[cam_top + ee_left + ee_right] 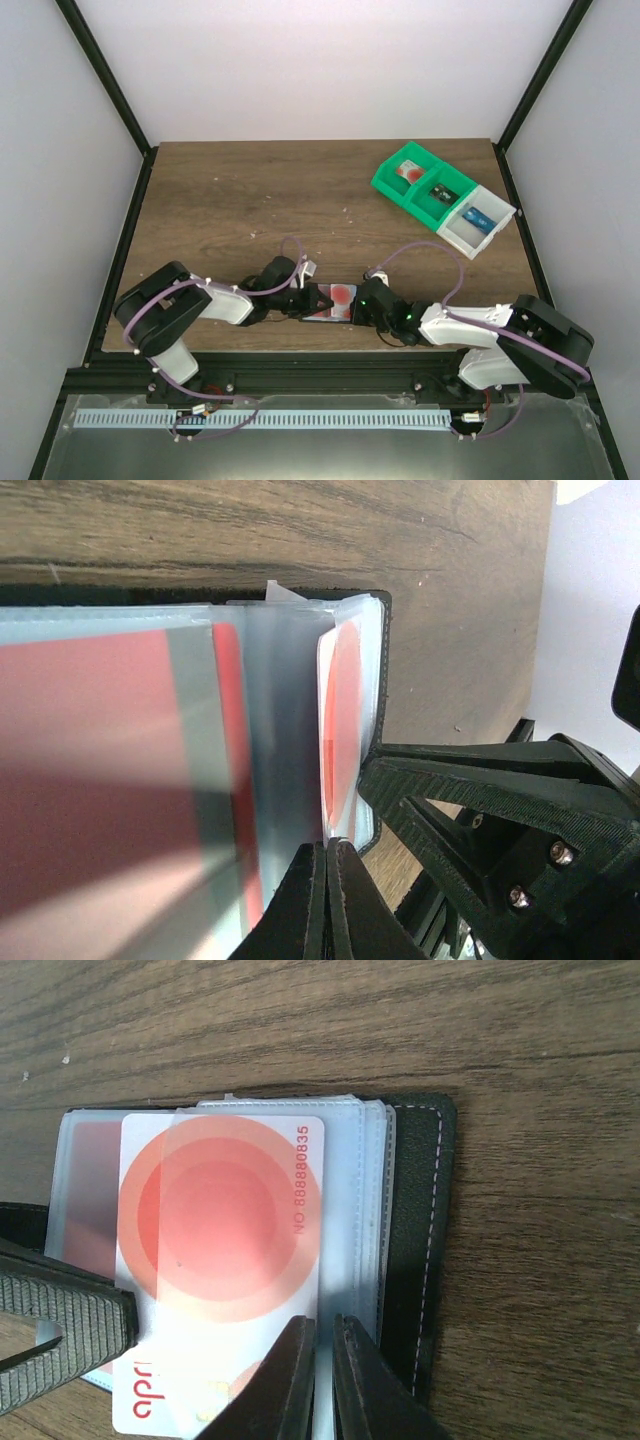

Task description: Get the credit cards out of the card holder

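Note:
The card holder (322, 302) lies open on the table near the front edge, between both grippers. It has a dark stitched cover (418, 1250) and pale blue clear sleeves (355, 1210). A pale credit card with a large red circle (220, 1220) sticks partly out of a sleeve. My left gripper (327, 848) is shut on that card's edge (340, 730); its finger also shows in the right wrist view (60, 1310). My right gripper (324, 1330) is pinched on the edge of the clear sleeves beside the card. Another red card (90, 740) sits in a sleeve.
A green and white bin row (445, 200) with small items stands at the back right. The table's front edge and the arm bases lie just in front of the holder. The right gripper's black body (500, 820) is close beside the left jaws.

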Available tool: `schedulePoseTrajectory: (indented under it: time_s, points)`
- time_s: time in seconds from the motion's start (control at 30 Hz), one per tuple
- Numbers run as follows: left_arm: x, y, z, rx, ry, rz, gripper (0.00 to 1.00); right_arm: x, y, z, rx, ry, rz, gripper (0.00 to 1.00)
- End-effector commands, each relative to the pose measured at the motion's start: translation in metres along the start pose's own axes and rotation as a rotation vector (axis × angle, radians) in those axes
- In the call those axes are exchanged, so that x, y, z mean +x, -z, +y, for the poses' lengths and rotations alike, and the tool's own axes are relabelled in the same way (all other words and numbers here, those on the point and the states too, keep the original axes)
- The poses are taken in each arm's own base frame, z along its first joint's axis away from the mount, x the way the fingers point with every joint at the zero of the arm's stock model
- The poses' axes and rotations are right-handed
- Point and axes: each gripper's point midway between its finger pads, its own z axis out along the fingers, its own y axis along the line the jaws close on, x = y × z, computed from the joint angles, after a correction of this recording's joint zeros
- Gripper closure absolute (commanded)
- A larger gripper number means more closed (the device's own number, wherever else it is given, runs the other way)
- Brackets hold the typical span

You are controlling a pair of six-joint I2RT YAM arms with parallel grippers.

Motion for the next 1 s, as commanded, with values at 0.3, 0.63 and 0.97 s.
schedulePoseTrajectory:
  time_s: [0.3,0.63,0.97]
  points:
    - [-0.001,0.02,0.018,-0.051,-0.003,-0.024,1.0,0.016,-0.002,-0.024,0.075,-0.011,0.053,0.92]
    - [-0.004,0.041,0.035,-0.163,0.003,-0.057,1.0,0.016,-0.002,-0.022,0.074,-0.001,0.058,0.92]
    - [-0.003,0.069,0.017,-0.17,-0.053,-0.096,1.0,-0.002,0.016,0.01,-0.037,0.059,0.029,0.91]
